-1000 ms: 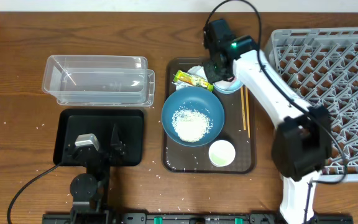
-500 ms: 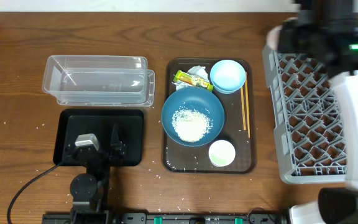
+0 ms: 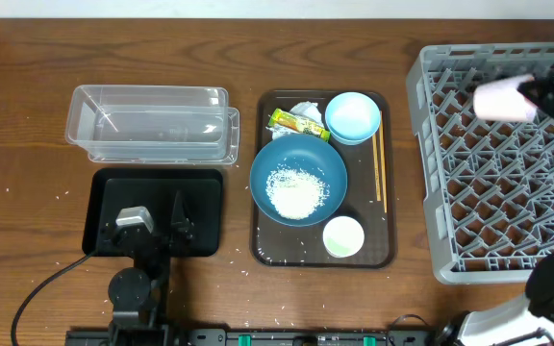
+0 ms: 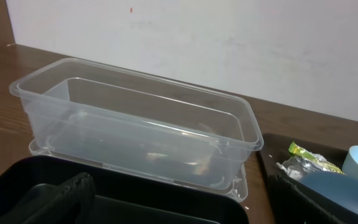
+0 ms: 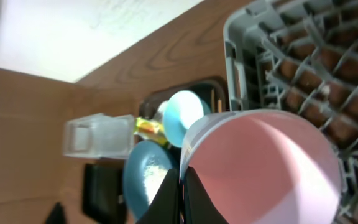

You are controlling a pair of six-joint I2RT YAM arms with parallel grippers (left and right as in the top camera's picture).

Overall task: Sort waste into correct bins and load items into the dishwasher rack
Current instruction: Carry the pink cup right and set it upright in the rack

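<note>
Overhead: brown wood-grain table [image 3: 27, 115], loose rice grains [image 3: 296, 189], white wall [image 3: 210, 8] behind.

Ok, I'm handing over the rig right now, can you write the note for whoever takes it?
Right end effector: shut on the pink cup, above the rack.
Left end effector: open, empty, over the black tray.
On the brown tray: dark-blue bowl with rice, light-blue bowl, white cup, chopsticks, wrapper, tissue.
Clear tub looks empty.
Done: cup lifted. Left: rack everything, bin the waste.
</note>
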